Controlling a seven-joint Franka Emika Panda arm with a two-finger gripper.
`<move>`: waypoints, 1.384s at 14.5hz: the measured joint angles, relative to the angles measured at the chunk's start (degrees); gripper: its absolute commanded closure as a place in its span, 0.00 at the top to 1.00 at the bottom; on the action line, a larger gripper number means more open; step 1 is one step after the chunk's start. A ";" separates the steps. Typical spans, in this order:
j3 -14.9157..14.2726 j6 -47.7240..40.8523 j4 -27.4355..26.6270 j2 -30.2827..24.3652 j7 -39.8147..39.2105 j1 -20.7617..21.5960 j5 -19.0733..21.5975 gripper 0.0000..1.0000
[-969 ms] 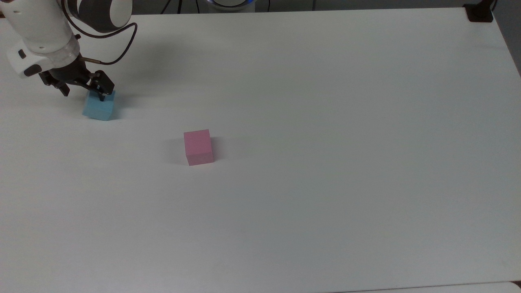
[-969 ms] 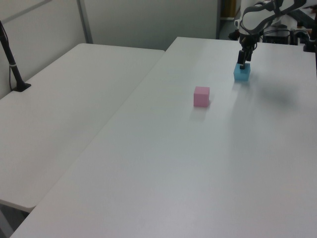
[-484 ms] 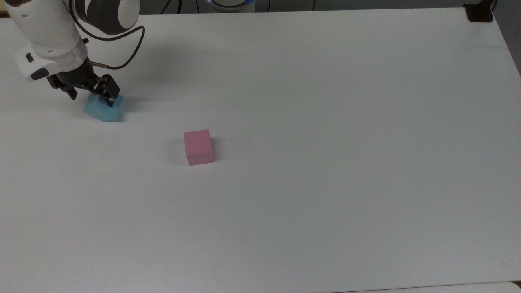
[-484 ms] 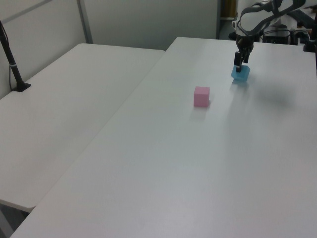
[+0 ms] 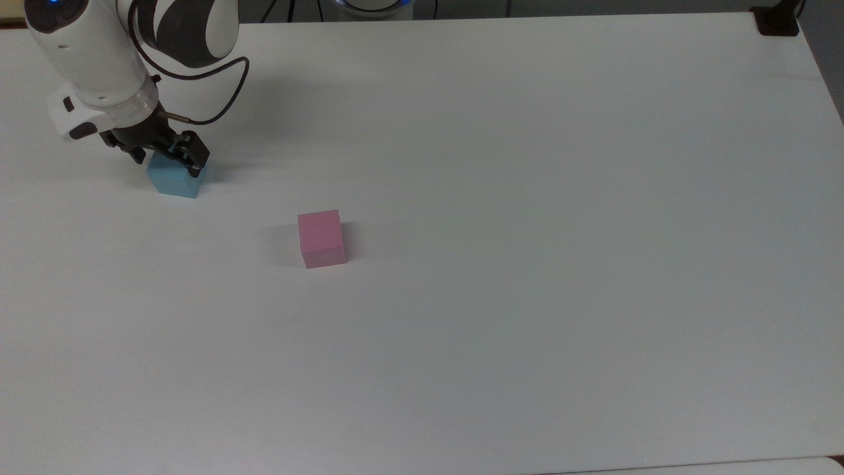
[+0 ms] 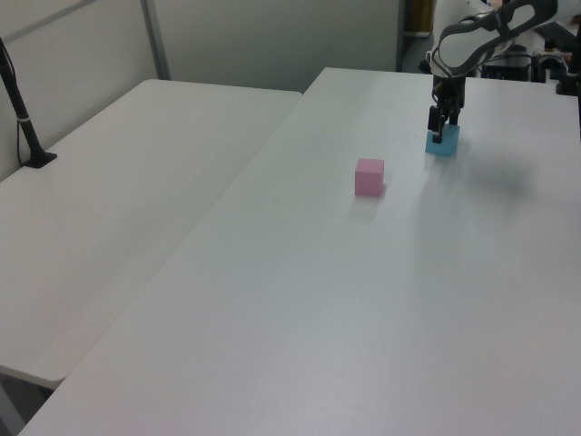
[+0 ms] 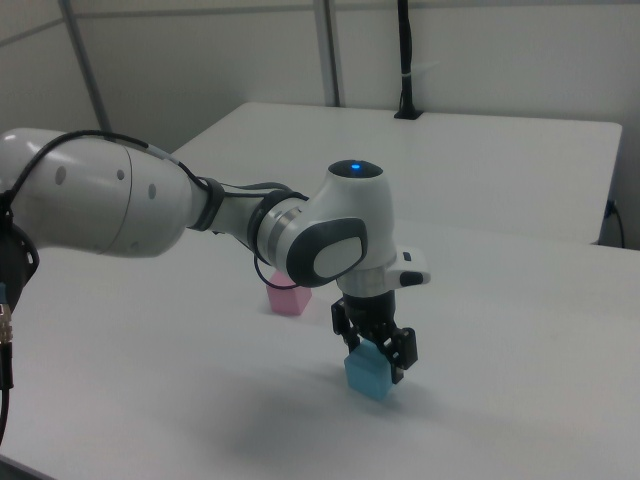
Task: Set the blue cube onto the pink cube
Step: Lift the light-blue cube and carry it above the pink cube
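The blue cube (image 5: 175, 181) sits at the top view's far left, between the black fingers of my gripper (image 5: 168, 158), which is wide open. Its faces are level. It rests on the table or just above it; I cannot tell which. The left view has the blue cube (image 6: 443, 143) under the gripper (image 6: 439, 128) at the far end of the table. In the right view the gripper (image 7: 378, 354) reaches the blue cube (image 7: 367, 378) from above. The pink cube (image 5: 321, 237) stands alone on the table, to the right of and below the blue one in the top view. It appears too as pink cube (image 6: 369, 176) and pink cube (image 7: 290, 300).
The white table (image 5: 527, 264) stretches wide to the top view's right. A black mount (image 5: 777, 20) sits at its top-right corner. In the left view a second table (image 6: 109, 209) adjoins on the left, with a black pole (image 6: 20, 109) on it.
The gripper has pushed the blue cube a little to the top view's right, toward the pink cube. The cube was tilted half a second ago and is level now. The pink cube has not moved.
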 measured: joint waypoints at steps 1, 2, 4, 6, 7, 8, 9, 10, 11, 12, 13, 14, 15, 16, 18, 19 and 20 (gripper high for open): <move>0.47 0.00 0.00 0.03 0.93 0.01 0.00 0.43; 0.82 0.00 0.11 0.02 1.46 0.03 0.00 0.38; 1.55 -0.54 0.94 -0.43 1.79 0.02 0.00 0.38; 3.25 -7.81 5.00 -2.04 2.37 0.04 0.22 0.38; 4.27 -10.79 7.10 -2.63 2.90 0.04 0.48 0.38; 6.38 -14.27 10.20 -3.40 4.13 0.15 0.77 0.37; 8.46 -15.89 12.14 -3.86 5.30 0.25 0.77 0.37; 9.87 -16.31 13.05 -3.98 5.92 0.44 0.77 0.37; 10.96 -16.43 13.69 -3.97 6.36 0.87 0.77 0.37; 11.74 -16.50 14.07 -3.96 6.57 1.77 0.77 0.37; 12.08 -16.51 14.21 -3.88 6.70 3.13 0.76 0.37; 12.21 -16.51 14.37 -3.59 6.85 5.23 0.70 0.37; 12.26 -16.50 14.87 -2.99 6.96 6.95 0.06 0.37; 12.28 -16.49 15.94 -1.98 6.98 8.29 -1.12 0.37; 12.29 -15.48 18.17 0.61 6.98 10.57 -2.95 0.37; 12.30 -14.66 18.67 1.79 6.99 11.55 -4.02 0.37; 12.29 -14.04 18.84 2.79 7.01 12.23 -4.61 0.37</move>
